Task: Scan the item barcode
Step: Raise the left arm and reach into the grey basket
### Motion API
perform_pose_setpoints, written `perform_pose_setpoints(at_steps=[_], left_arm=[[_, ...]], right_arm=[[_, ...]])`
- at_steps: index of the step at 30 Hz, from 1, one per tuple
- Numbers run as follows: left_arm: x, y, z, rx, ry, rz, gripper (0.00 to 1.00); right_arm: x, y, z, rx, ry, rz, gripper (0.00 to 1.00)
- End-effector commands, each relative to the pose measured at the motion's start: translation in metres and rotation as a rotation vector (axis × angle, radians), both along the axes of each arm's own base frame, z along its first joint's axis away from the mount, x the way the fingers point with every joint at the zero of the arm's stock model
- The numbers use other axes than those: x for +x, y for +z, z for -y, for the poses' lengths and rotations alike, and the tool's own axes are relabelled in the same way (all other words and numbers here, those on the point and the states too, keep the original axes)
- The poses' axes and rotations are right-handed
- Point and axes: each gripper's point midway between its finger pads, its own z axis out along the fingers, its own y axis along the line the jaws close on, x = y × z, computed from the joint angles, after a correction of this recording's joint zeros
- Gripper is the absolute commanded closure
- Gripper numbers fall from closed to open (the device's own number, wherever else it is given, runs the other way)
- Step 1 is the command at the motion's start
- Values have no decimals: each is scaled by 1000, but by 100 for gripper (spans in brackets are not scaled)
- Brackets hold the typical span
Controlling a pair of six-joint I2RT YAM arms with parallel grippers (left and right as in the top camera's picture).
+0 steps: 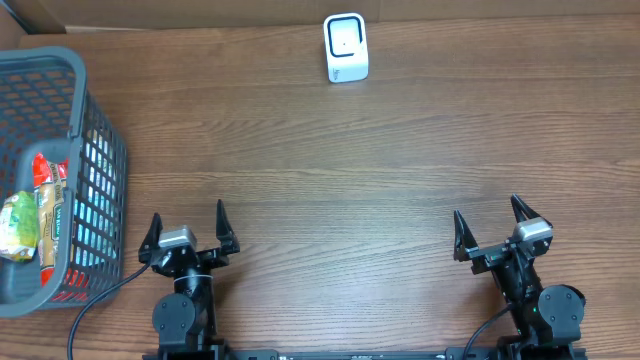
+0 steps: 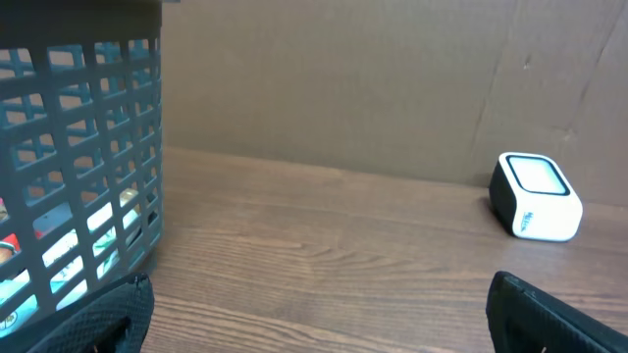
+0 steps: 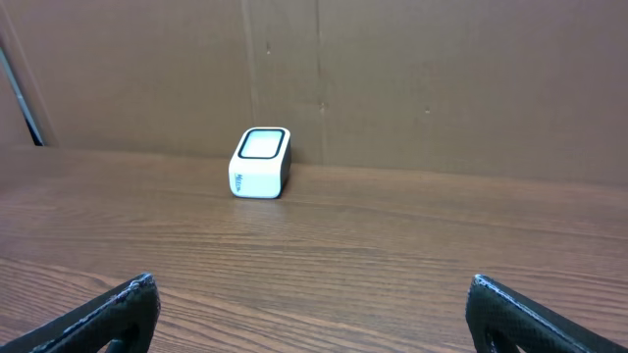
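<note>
Two packaged items lie inside the basket (image 1: pixel 104 170) at the left edge of the overhead frame: a green-and-yellow package (image 1: pixel 17 227) and, touching it on its right, a red-and-tan package (image 1: pixel 50 205). The print on both is too small to read. The basket is grey plastic mesh and stands upright on the tabletop (image 1: pixel 350 170). In the left wrist view the basket (image 2: pixel 88 147) fills the left side of the frame, and patches of red and pale blue show through its mesh wall.

The scanner (image 1: pixel 346 47) is a small white unit with a dark-framed window. It stands at the top centre of the overhead frame, well apart from the basket. It appears at the right of the left wrist view (image 2: pixel 535 196) and left of centre in the right wrist view (image 3: pixel 260 163), near a brown cardboard wall (image 3: pixel 442 88).

The left gripper (image 1: pixel 188 210) sits at the lower left of the overhead frame, just beside the basket's lower right corner. Its jaws are spread wide and hold nothing. In its own wrist view its fingers (image 2: pixel 108 319) occupy the two bottom corners, with bare tabletop between them.

The right gripper (image 1: pixel 486 206) sits at the lower right of the overhead frame, well apart from both basket and scanner. Its jaws are likewise spread wide and hold nothing.

A black cable (image 1: pixel 100 298) runs from the left gripper toward the bottom left.
</note>
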Motion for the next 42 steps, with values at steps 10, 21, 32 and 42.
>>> perform_pose_setpoints(at_steps=[10, 21, 32, 42], left_arm=[[-5, 29, 3, -26, -17, 61, 0], [-2, 71, 14, -29, -78, 3, 0], [32, 136, 41, -114, -233, -203, 0], [40, 201, 60, -175, -333, -439, 0]], right_arm=[[0, -2, -3, 2, 12, 2, 0], [-1, -2, -3, 2, 12, 3, 0], [-1, -2, -3, 2, 12, 3, 0], [-1, -2, -3, 2, 12, 3, 0]])
